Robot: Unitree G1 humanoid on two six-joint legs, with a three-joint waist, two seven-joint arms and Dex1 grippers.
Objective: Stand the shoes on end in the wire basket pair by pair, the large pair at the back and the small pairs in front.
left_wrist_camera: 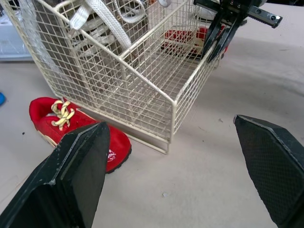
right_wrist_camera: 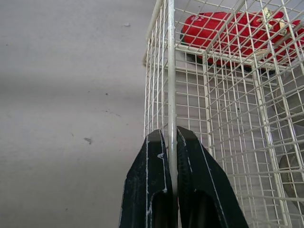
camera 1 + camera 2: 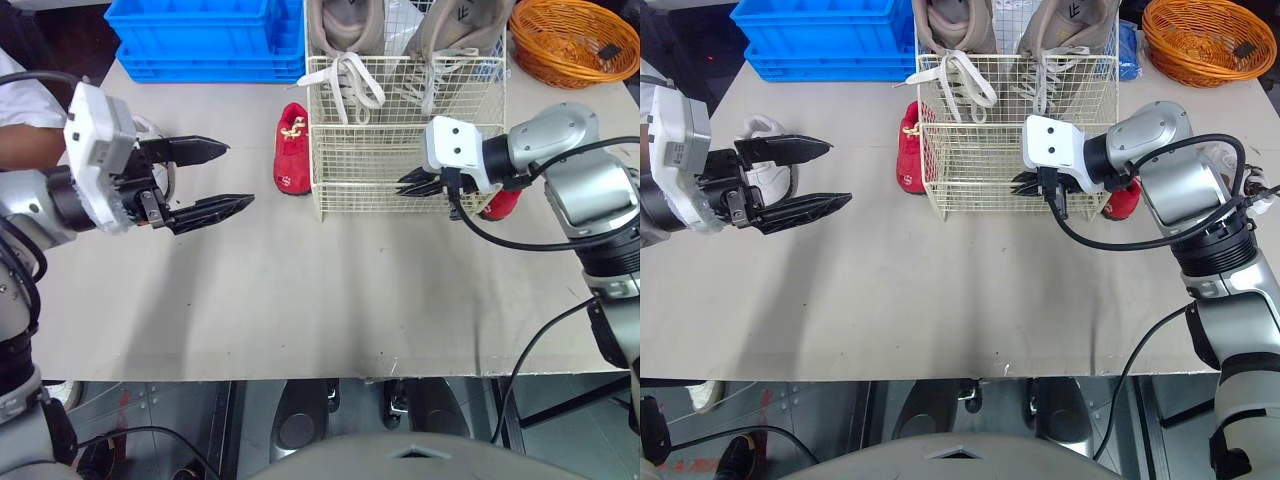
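The grey table (image 3: 300, 300) is bare at the near edge. Over its left side hangs the left gripper (image 3: 238, 175). Its two black fingers are wide apart and hold nothing. Just behind it lies a small white shoe (image 3: 758, 128), partly hidden by the fingers. A person's arm (image 3: 25, 145) shows at the left edge.

On the right side, the right gripper (image 2: 171, 135) is pinched tight on a thick wire of the wire basket (image 3: 380, 170), near the middle of the basket's front rim. The wire runs right between its two fingers.

The basket sits in the middle of the table. A small red shoe (image 3: 292, 150) with a yellow lace lies flat on the table just beside the basket's left wall. Another red shoe (image 3: 1122, 203) lies on the table by the right wall, partly hidden behind the right arm.

In the back of the basket stand the two large beige shoes (image 3: 345, 30), side by side. Their white laces hang over the wire.

Farther back are a blue crate (image 3: 200, 40) on the left and an orange woven basket (image 3: 570, 40) on the right
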